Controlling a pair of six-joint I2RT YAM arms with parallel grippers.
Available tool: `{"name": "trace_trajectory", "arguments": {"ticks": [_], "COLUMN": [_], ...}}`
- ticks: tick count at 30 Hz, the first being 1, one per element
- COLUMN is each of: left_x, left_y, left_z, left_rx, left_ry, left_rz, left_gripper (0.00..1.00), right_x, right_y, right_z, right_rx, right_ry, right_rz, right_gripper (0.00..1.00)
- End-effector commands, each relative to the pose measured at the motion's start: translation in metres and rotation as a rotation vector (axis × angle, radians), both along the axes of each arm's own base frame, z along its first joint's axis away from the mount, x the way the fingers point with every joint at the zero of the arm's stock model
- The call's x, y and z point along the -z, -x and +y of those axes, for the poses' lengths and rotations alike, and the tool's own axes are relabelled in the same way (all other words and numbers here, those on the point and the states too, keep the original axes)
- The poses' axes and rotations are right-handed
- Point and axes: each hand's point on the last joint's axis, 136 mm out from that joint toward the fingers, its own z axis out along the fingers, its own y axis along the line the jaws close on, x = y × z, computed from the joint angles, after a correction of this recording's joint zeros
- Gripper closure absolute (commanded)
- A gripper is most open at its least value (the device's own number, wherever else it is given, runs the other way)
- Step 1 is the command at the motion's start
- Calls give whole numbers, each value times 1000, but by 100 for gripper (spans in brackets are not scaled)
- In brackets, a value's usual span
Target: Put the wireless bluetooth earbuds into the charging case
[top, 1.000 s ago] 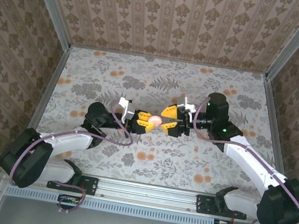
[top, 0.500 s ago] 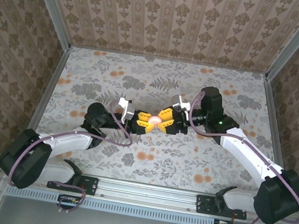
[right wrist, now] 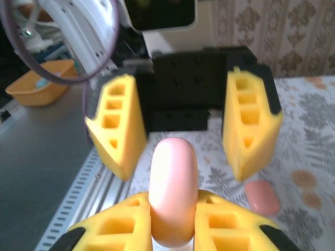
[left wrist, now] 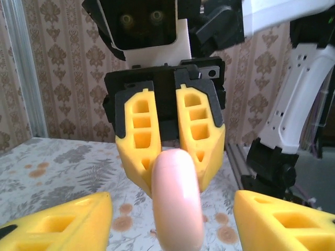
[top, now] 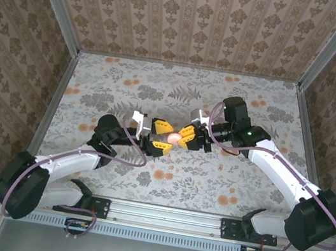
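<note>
Walls (top: 192, 20): patterned paper on three sides, closing in the work area.
Table (top: 255, 108): grey leaf print with flat orange blots; metal rail (top: 165, 216) along the near edge.
Arms: left arm (top: 78, 159) and right arm (top: 277, 169) reaching inward, wrists meeting nose to nose over the table's middle.
In the way: from above, both sets of yellow fingers crowding the meeting point and covering the table beneath it.
Orange tub (right wrist: 31, 89): off the table past the rail, with a small pale-blue thing inside – too blurred to name.
Left gripper (top: 166, 136): jaws spread wide, fingers standing clear on either side of the charging case, touching nothing.
Right gripper (top: 179, 136): jaws closed in, pinching the charging case by its two flat faces.
Charging case (right wrist: 172, 193): coral pink, raised above the table, seen edge-on as a smooth rounded oblong – open or closed, cannot tell.
Flat pink piece (right wrist: 261, 197): lying on the table below the grippers, apart from the case.
</note>
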Motion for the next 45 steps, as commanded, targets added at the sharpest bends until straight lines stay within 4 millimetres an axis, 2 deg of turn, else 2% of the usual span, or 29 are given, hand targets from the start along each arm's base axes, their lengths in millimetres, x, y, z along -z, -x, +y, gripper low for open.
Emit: {"name": "trace_trajectory", "arguments": {"ticks": [1,3,10,14,21,25,35,45], "left_x": [27,38,63,74,75,72,69,67], "left_y": [2,5,7,4,9,14,17,19], "left_z": [-3,-3,9,12,8,5,2,1], "left_rx": [-27,-39,-81,-95,-59,-29,-6,10], "left_ry": [-157,-237,-382,-454,-461,-447,-429,-418], "left_rz": [-60,-95,-158,-179,-186,-182,-174,-168], "left_gripper": [36,37,37,37,37,43,45,51], "right_x": [10,21,51,59,66,64,58,51], "right_y": [-5,-11,-11,-3,10,16,24,20], "right_z": [-12,-18,-28,-21,-6,3,18,27], "right_rx": [79,111,91,47,-33,-72,-113,-103], "right_ry": [117,174,365,414,422,391,317,261], "right_rz": [-115,-176,-300,-343,-353,-329,-319,-350], "right_gripper": [83,83,83,83,83,84,84,85]}}
